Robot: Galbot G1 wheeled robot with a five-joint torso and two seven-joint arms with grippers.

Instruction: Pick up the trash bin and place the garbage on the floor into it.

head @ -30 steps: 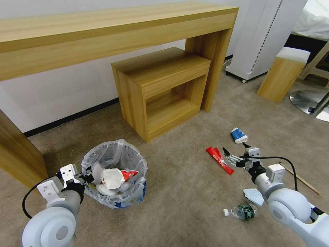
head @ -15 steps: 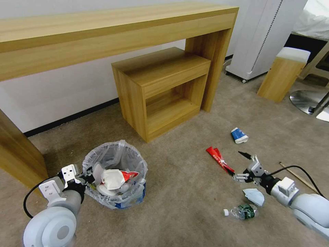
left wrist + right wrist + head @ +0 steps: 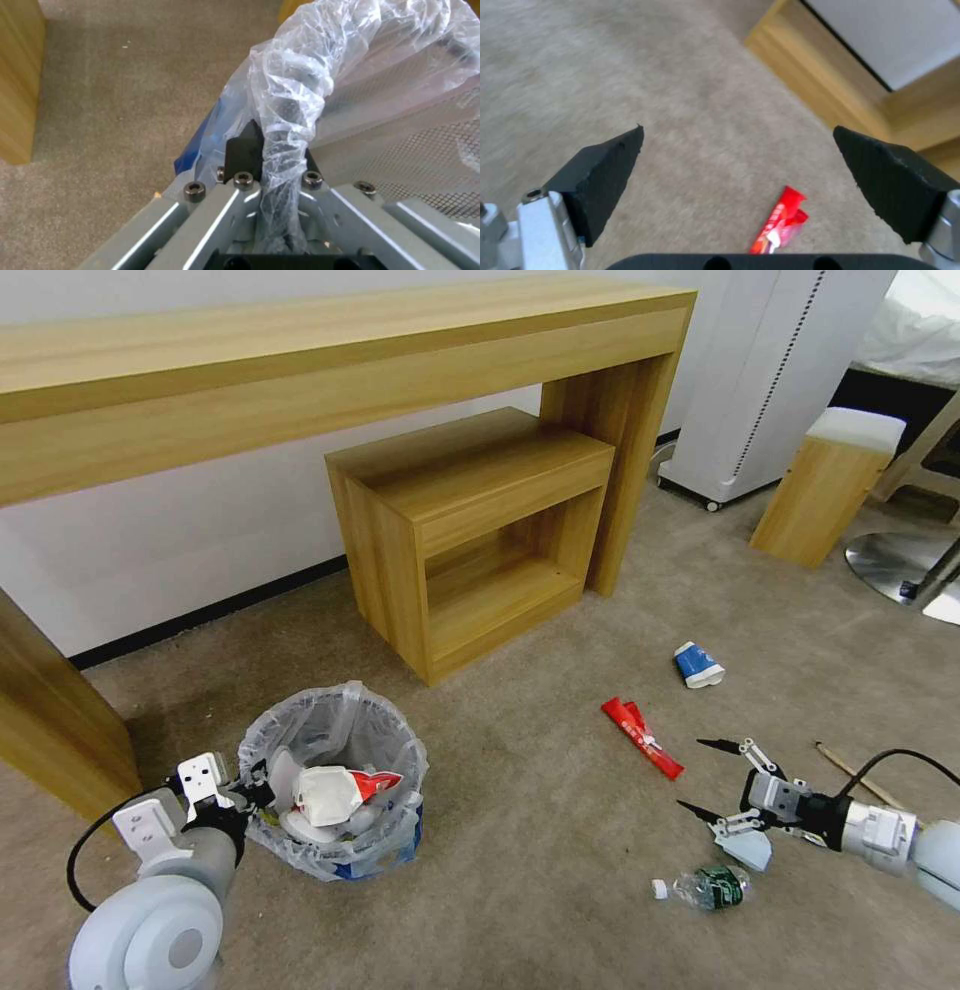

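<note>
The trash bin (image 3: pixel 335 790) sits on the floor (image 3: pixel 520 830) at seven o'clock of the head view, the left gripper (image 3: pixel 272 150) with its jaws pinching the bagged rim. At four o'clock the right gripper (image 3: pixel 712 780) hangs low, jaws spread wide, with the red wrapper (image 3: pixel 642 737) at its eleven o'clock. That wrapper looks light, thin and crinkly, lying flat on the pile; taking it across its narrow middle seems best, since the slick film may slip.
</note>
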